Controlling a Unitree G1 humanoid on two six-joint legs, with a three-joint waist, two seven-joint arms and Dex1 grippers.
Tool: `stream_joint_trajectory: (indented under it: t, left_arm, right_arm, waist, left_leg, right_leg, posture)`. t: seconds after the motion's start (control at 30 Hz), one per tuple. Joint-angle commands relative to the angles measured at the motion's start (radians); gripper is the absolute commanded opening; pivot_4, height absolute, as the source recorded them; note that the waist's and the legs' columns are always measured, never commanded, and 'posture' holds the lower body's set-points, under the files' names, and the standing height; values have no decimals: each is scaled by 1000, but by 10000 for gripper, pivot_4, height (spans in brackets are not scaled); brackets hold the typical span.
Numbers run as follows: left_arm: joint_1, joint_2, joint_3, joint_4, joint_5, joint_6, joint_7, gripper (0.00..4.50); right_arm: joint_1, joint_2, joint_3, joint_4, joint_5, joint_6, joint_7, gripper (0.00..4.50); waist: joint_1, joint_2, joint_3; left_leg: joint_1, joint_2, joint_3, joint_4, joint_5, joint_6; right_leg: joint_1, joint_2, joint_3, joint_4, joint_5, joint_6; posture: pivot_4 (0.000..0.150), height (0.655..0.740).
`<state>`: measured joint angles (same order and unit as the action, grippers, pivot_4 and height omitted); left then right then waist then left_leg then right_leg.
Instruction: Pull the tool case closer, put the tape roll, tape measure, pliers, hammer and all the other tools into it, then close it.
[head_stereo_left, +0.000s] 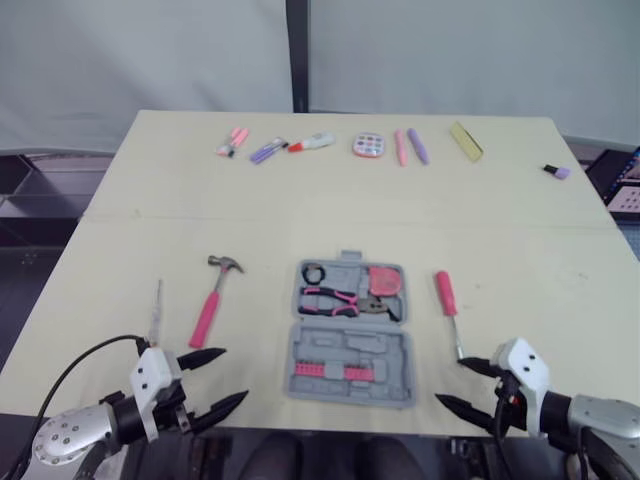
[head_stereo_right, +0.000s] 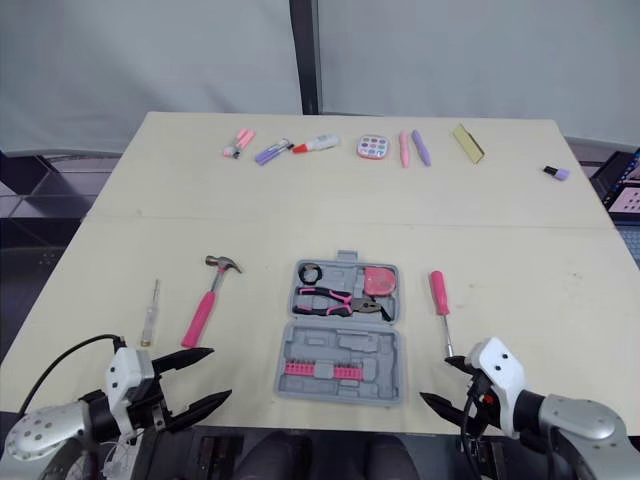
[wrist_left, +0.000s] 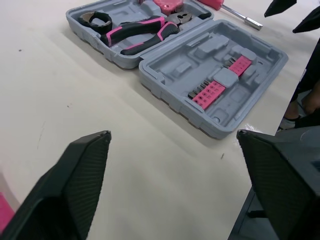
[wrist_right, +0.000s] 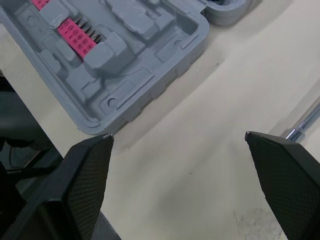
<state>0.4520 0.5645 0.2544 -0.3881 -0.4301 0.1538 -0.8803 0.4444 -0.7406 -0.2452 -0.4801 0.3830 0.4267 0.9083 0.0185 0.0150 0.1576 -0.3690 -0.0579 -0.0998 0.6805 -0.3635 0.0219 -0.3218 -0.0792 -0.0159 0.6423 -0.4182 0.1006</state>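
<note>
Noted open tool case (head_stereo_left: 385, 345) mid-counter (head_stereo_left: 300, 210) with pliers (head_stereo_left: 335, 298) inside, hammer (head_stereo_left: 212, 305) left, screwdriver (head_stereo_left: 447, 300) right, left hand (head_stereo_left: 233, 375) and right hand (head_stereo_left: 450, 381) both spread, empty, flanking it

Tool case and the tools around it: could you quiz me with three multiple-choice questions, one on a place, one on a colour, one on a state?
1. Where is the hammer? A) on the table, on the robot's left of the tool case; B) inside it; C) on the floor.
2. Its handle is: A) blue; B) green; C) pink.
3. The tool case is: A) shut; B) open, both halves flat; C) upside down.
Answers: 1 A, it lies on the bare table; 2 C, the grip is bright pink; 3 B, the pliers show inside.
</note>
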Motion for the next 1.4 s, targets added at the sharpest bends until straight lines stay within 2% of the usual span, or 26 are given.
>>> stream_joint_trajectory:
  t: [0.03,0.13,0.2,0.4,0.57,0.7,0.83,1.0,1.1,1.3,1.4]
  left_arm:
    - [13,-46,30,-124,-90,116,125,44073]
    - [28,-97,71,-192,-128,222,269,44073]
    - [36,-120,87,-221,-151,260,315,44073]
    - [101,-168,139,-235,-175,252,353,44073]
    - [96,-217,192,-143,-150,213,400,44073]
    - [87,-227,184,-116,-136,183,399,44073]
    - [81,-215,222,-148,-117,233,486,44073]
    - [12,-163,304,-177,-125,438,665,44073]
    - [-101,-102,308,-154,-114,579,750,44073]
    - [-294,-36,275,-101,-91,734,808,44073]
    - [-354,-34,251,-100,-82,788,827,44073]
  right_arm:
    - [6,27,-94,-11,55,-166,72,45000]
    - [5,29,-129,-24,100,-226,122,45000]
    - [0,25,-130,-22,112,-243,138,45000]
    - [-29,36,-112,-12,137,-276,154,45000]
    - [-52,34,-79,5,121,-298,164,45000]
    - [-72,34,-54,26,109,-306,154,45000]
    - [-79,25,-57,55,108,-315,159,45000]
    - [-62,2,-80,83,105,-350,192,45000]
    - [-77,-1,-73,89,107,-357,185,45000]
    - [-77,-7,-83,90,102,-365,183,45000]
    - [-74,-7,-92,90,98,-370,174,45000]
  waist:
    - [2,0,0]
    - [1,0,0]
    - [2,0,0]
    - [3,0,0]
    - [5,0,0]
    - [5,-1,0]
    - [5,-1,0]
    - [5,-1,0]
    - [7,-1,0]
    - [5,-2,-1]
    - [4,-2,-1]
  left_leg:
    - [0,0,0,0,0,0]
    - [0,0,0,0,0,0]
    - [0,0,0,0,0,0]
    - [0,0,1,1,0,0]
    - [0,0,1,1,0,0]
    - [0,0,1,1,0,0]
    - [-1,0,1,1,0,0]
    - [0,0,1,1,0,0]
    - [0,0,1,1,0,0]
    - [1,-1,0,1,0,0]
    - [1,0,0,1,0,0]
  right_leg:
    - [0,0,0,0,0,0]
    - [0,0,0,0,0,0]
    - [1,1,0,0,0,0]
    - [1,1,0,0,0,0]
    - [1,1,0,-2,0,0]
    - [1,1,0,-4,0,0]
    - [1,1,0,-4,0,0]
    - [1,1,0,-4,0,0]
    - [1,1,0,-3,0,0]
    - [0,0,0,2,0,0]
    - [-1,1,0,3,0,0]
  posture:
    - [1500,7134]
    - [1500,7134]
    - [1500,7134]
    - [1500,7134]
    - [1500,7134]
    - [1500,7134]
    - [1500,7134]
    - [1500,7134]
    - [1500,7134]
    - [1500,7134]
    - [1500,7134]
